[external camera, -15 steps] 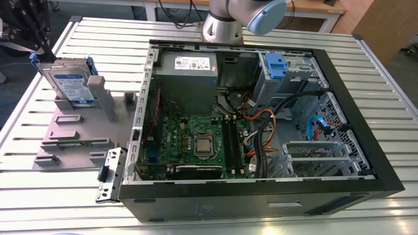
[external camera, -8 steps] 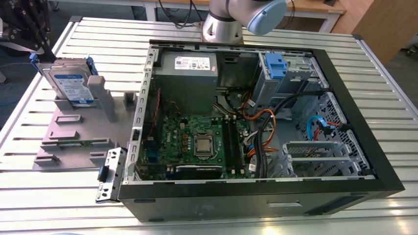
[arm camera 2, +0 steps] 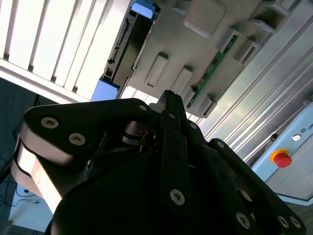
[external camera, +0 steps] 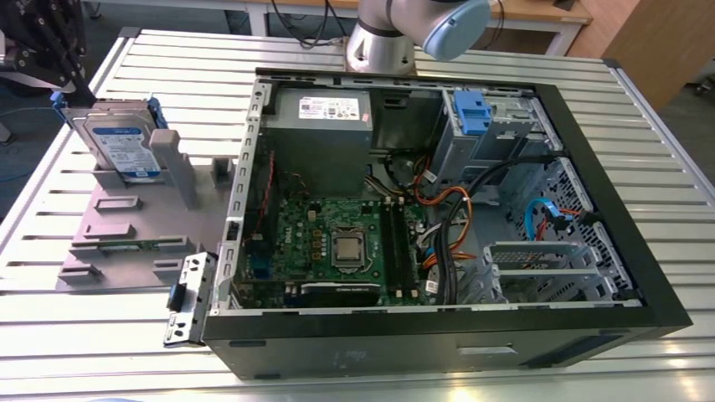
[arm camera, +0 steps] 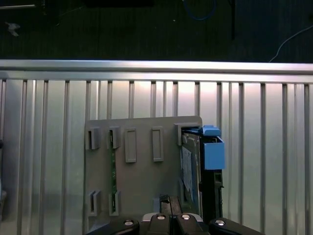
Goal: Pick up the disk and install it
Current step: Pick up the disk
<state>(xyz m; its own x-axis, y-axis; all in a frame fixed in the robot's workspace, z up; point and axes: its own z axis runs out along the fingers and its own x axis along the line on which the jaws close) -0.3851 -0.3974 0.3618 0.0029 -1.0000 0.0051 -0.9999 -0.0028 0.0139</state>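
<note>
The gripper [arm camera: 167,199], clenched empty, hangs over the disk [external camera: 117,142], upright at ten o'clock from the case [external camera: 447,331]. Descending clenched, it could knock the disk over.

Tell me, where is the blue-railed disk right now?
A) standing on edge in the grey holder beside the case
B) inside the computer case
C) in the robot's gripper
A: in the exterior view the disk stands on edge in the grey holder on the slatted table, outside the open computer case.
</note>
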